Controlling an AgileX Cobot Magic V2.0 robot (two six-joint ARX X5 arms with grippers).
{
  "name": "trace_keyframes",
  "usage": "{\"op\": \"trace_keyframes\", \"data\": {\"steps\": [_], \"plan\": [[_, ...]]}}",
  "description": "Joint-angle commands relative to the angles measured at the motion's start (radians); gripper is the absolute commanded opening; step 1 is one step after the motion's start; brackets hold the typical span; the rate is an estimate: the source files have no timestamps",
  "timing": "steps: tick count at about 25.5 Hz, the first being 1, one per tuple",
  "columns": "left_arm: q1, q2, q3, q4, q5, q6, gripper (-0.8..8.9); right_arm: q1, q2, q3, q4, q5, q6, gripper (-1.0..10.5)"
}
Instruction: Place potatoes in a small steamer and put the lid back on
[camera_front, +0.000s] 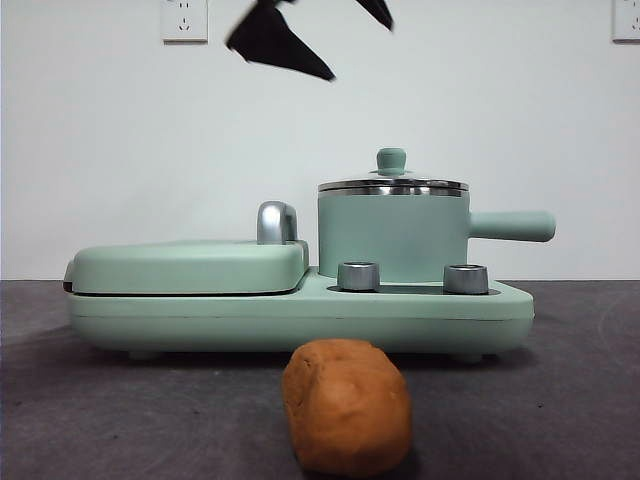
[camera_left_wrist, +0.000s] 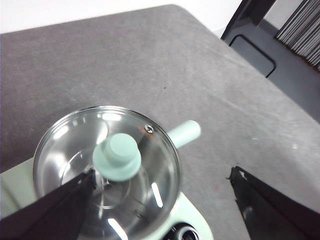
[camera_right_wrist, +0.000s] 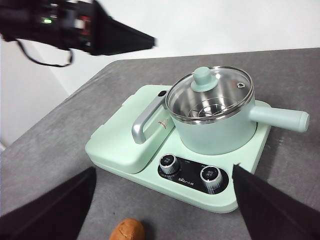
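Hovering above the lid, the left claw hangs wide apart and empty, one jaw near the knob; lifting the lid looks like the step in hand. Next it must descend and centre on the knob. The lid sits on the small steamer. The potato lies on the bench in front. The right claw waits apart, empty.

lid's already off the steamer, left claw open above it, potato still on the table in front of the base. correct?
Not quite: the lid is on, seated on the steamer rim, as the front and right wrist views show. The rest holds: the left claw is open above it, and the potato lies on the table in front of the base.
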Motion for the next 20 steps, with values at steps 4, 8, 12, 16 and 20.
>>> {"op": "trace_keyframes", "data": {"steps": [4, 8, 12, 16, 20], "plan": [[-0.058, 0.124, 0.084, 0.019, -0.123, 0.127, 4.38, 0.000, 0.005, 0.015, 0.006, -0.003, -0.007, 4.3], [-0.078, 0.175, 0.088, 0.065, -0.187, 0.169, 4.38, 0.000, 0.004, 0.015, 0.006, -0.003, -0.007, 4.3], [-0.083, 0.214, 0.088, 0.137, -0.276, 0.165, 4.37, 0.000, 0.004, 0.015, 0.006, -0.003, -0.007, 4.3], [-0.082, 0.231, 0.088, 0.169, -0.282, 0.155, 4.35, 0.000, 0.005, 0.015, 0.006, -0.002, -0.007, 4.3], [-0.082, 0.239, 0.088, 0.172, -0.245, 0.156, 4.31, 0.000, 0.005, 0.015, 0.006, -0.002, -0.007, 4.3]]}}
